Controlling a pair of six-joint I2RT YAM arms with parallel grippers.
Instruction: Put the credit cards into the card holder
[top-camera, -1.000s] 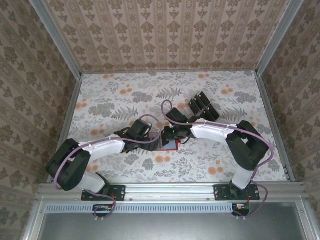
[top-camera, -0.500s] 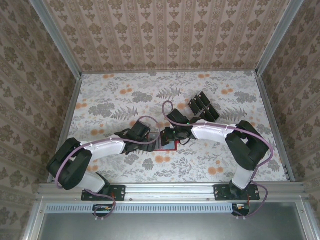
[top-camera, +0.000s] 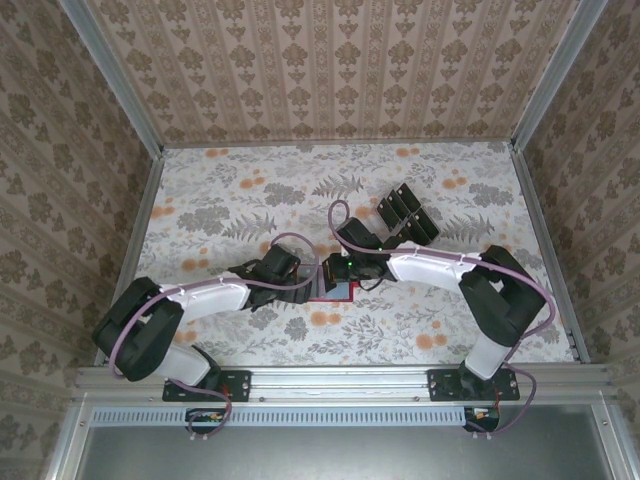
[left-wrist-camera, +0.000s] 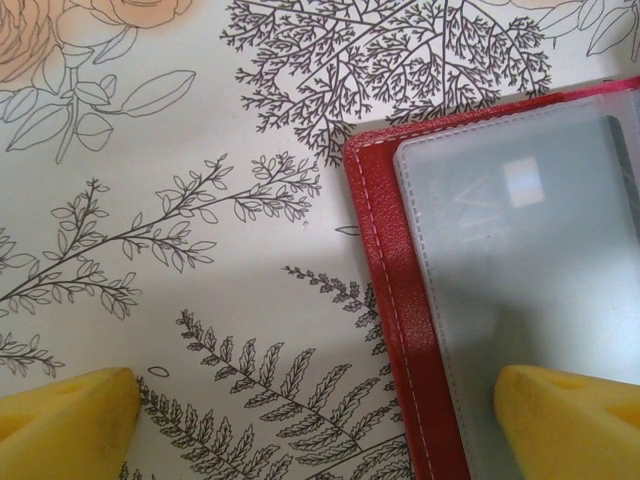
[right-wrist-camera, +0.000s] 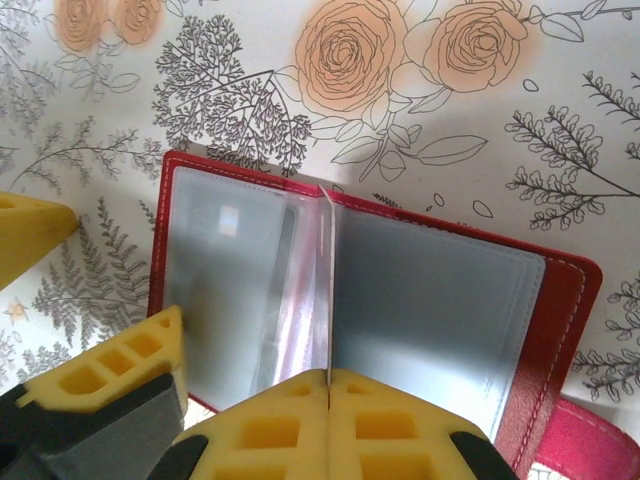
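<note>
The red card holder (right-wrist-camera: 570, 300) lies open on the floral table, its greyish-blue inner face up, and appears between the two arms (top-camera: 333, 295). My right gripper (right-wrist-camera: 328, 385) is shut on a thin clear sleeve (right-wrist-camera: 326, 280) of the holder, which stands upright along the middle fold. Over the holder's left edge (left-wrist-camera: 385, 260) my left gripper (left-wrist-camera: 320, 420) is open. One of its fingers (left-wrist-camera: 570, 420) rests on the inner face and the other (left-wrist-camera: 65, 405) is over the table. A black rack with compartments stands behind the right arm.
The floral table cover (top-camera: 230, 200) stretches to papered walls at the back and sides, with metal rails (top-camera: 540, 210) along its edges. A red clasp tab (right-wrist-camera: 590, 440) sticks out at the holder's right side.
Both arms have shifted only slightly over the card holder; the right wrist has edged a little to the right. Neither gripper has opened or shut.
</note>
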